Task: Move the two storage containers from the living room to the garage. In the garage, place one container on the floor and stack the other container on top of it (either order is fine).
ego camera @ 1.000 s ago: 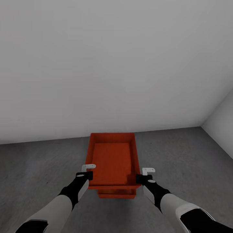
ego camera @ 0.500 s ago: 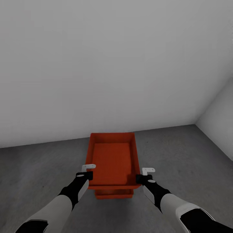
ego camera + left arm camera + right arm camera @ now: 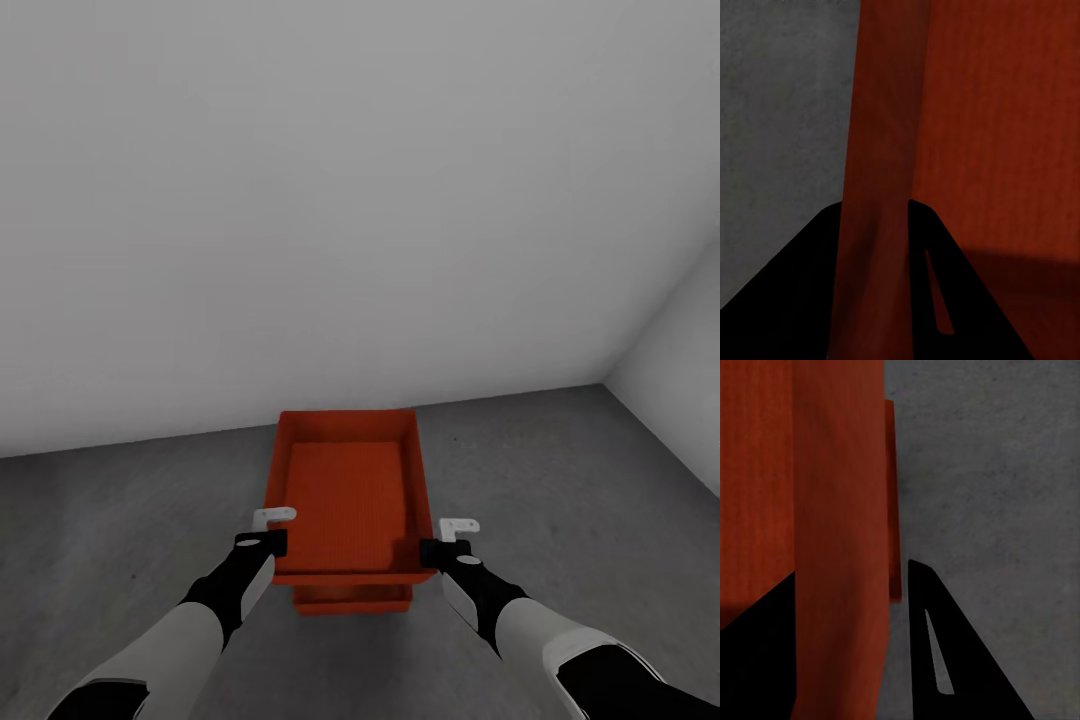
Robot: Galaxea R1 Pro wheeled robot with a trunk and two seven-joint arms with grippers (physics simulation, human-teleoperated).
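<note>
Where the dark grey concrete floor of the garage meets a plain white-grey wall, the robot holds one red-orange storage container out in front of it with both arms. The left gripper is clamped on the container's left wall near its near corner, and the right gripper is clamped on the right wall at the matching spot. In the left wrist view the thin red wall runs between the two dark fingers, with grey floor on one side and the container's inside on the other. The right wrist view shows the same grip: the red wall sits between the dark fingers, and the floor lies beyond.

The held container is open at the top, sits level, and its long axis points away from the robot toward the wall. Directly beneath its near edge, the rim of the second container peeks out, lower down. Whether the upper one already rests on the lower one or hangs just above it cannot be told. A second wall meets the first at a corner to the right.
</note>
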